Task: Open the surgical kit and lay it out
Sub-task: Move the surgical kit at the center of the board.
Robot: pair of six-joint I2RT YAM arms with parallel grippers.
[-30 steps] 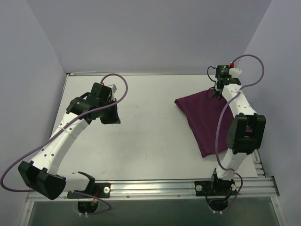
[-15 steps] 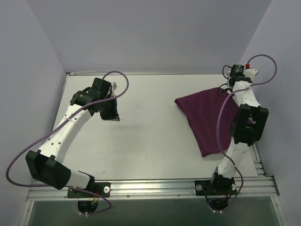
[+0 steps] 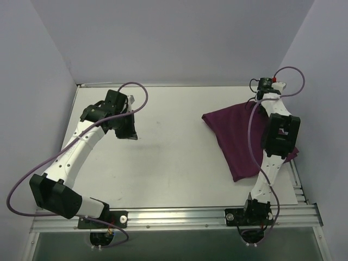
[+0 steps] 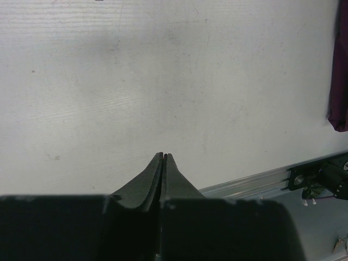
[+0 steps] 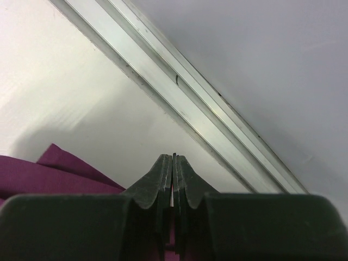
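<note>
Purple cloth (image 3: 234, 136), at 3 o'clock on the table (image 3: 163, 163): soft, light and limp, likely to bunch; best taken by a corner or free edge. Right gripper (image 5: 173, 156): jaws together at its 1 o'clock corner, hold unclear. Left gripper (image 4: 163, 155): together, empty, 9 o'clock.

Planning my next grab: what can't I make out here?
- Tray and instruments: not visible in any view; whether the purple cloth wrap covers them is unclear.
- Cloth's right edge: top view, hidden by the right arm.
- Left wrist view: cloth cut off by the frame's right edge.
- Right wrist view: whether the right fingers pinch cloth, hidden by their own bodies.
</note>
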